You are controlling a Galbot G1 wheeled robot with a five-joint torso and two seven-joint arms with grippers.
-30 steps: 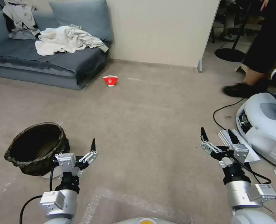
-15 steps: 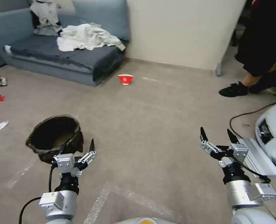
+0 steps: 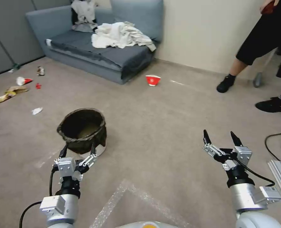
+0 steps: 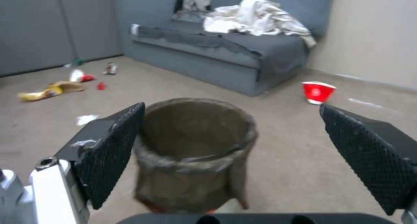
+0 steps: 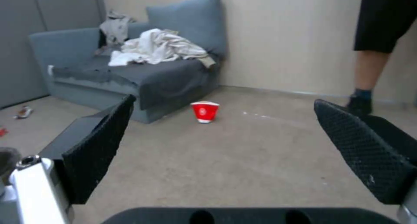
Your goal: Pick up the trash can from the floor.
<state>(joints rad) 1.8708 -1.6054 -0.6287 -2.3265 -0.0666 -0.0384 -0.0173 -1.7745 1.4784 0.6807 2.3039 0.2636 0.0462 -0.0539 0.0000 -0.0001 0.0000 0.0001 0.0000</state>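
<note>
Floor (image 3: 165,126): you've got beige-grey short-pile carpet, faint tape marks at 6 o'clock near the robot's base.
Room: cream wall at 12–1 o'clock, grey panels at 10 o'clock.
Sofa (image 3: 83,50): grey-blue, at 11 o'clock, white clothes (image 3: 119,33) heaped on the seat.
Trash can (image 3: 83,130): you see it upright on the carpet at 8–9 o'clock, black bag folded over the rim, white base showing; in the left wrist view it sits between the fingers, not touched.
Left gripper (image 3: 78,151): spread wide, well above and still some way short of the can, holding nothing.
Right gripper (image 3: 222,138): spread wide over bare carpet at 4 o'clock, well apart from the can.
Paper bowl (image 3: 153,80): red and white, at 12 o'clock by the sofa corner.
Litter (image 3: 10,93): scraps at 9–10 o'clock.
Writing: a mark on the bowl, too small for you to read.
</note>
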